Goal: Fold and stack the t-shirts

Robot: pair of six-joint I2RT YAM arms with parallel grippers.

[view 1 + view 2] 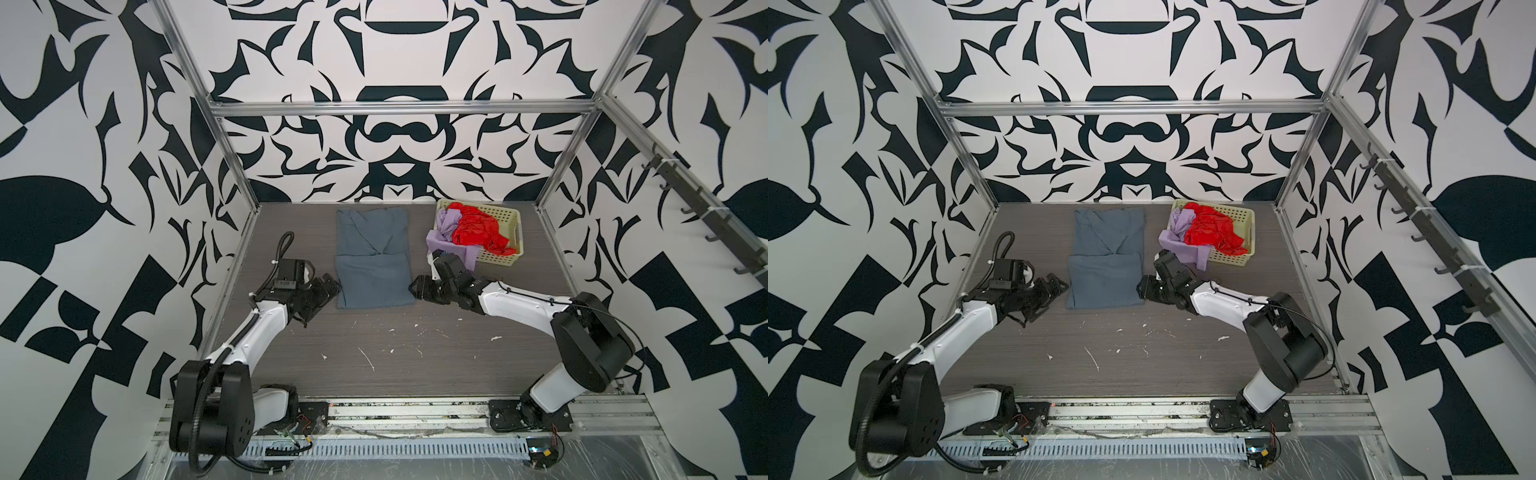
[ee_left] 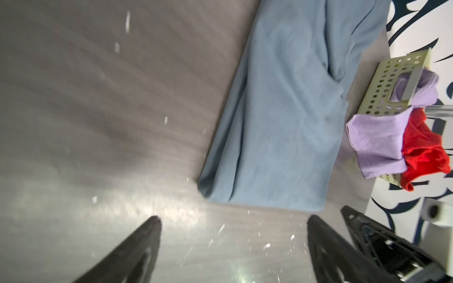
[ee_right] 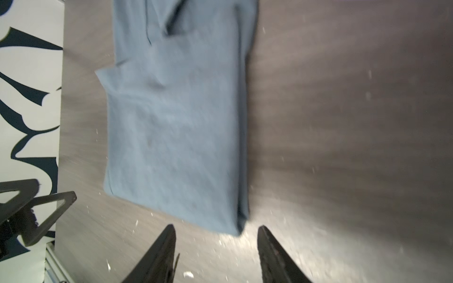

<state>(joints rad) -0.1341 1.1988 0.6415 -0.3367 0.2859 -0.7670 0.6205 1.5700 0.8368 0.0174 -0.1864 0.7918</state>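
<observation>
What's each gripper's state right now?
Left gripper: open, holding nothing.
Right gripper: open, holding nothing; blue-grey t-shirt lies just ahead.

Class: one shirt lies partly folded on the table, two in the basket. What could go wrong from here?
The lilac shirt drapes over the basket rim, bunched against the red shirt: pulling one may drag both.
The blue-grey shirt has creased far flaps: the next fold may go crooked.
The open right gripper sits by its corner and could snag it.
</observation>
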